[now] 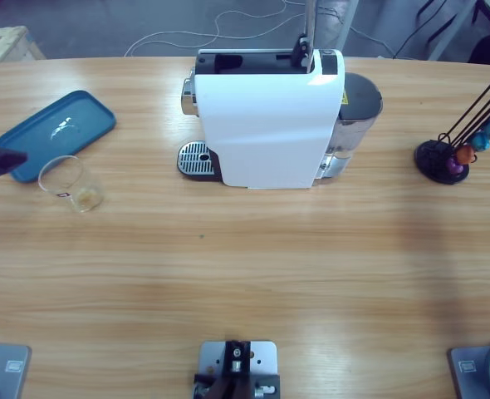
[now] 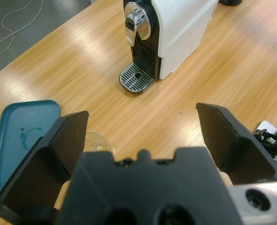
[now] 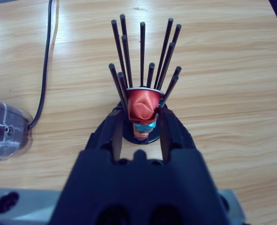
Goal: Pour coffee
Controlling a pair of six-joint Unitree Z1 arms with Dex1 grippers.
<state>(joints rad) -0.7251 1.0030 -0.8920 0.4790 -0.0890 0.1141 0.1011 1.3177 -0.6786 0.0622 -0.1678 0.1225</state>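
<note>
Items on the long wooden table (image 1: 245,274), left to right.

Left gripper (image 2: 141,136): dark tip just showing at the table's left edge in the high view; jaws spread wide, nothing between them. It hangs above the glass, looking along the table toward the machine.

Tray (image 1: 56,135): teal, rounded corners, shallow, lying flat at the far left. Nothing in it apart from a glare on its floor.

Glass (image 1: 71,183): clear, just beside the tray's near edge, toward the machine. In the high view its mouth appears to point toward the tray and its base toward the middle of the table. Whether it stands or lies on its side I cannot tell.

Coffee (image 1: 86,196): a shallow tan-brown patch at the base end of the glass.

Coffee machine (image 1: 270,116): white body, centre of the table, long axis running left to right. Its chrome spout and round metal drip grate (image 1: 195,158) face left, toward the glass. A clear tank sits at its right end.

Capsule stand (image 1: 444,158): black round base with thin black rods, far right, holding coloured capsules.

Right gripper (image 3: 139,124): at the stand, jaws narrowly parted on either side of a red capsule (image 3: 142,107). Whether they press it I cannot tell.
</note>
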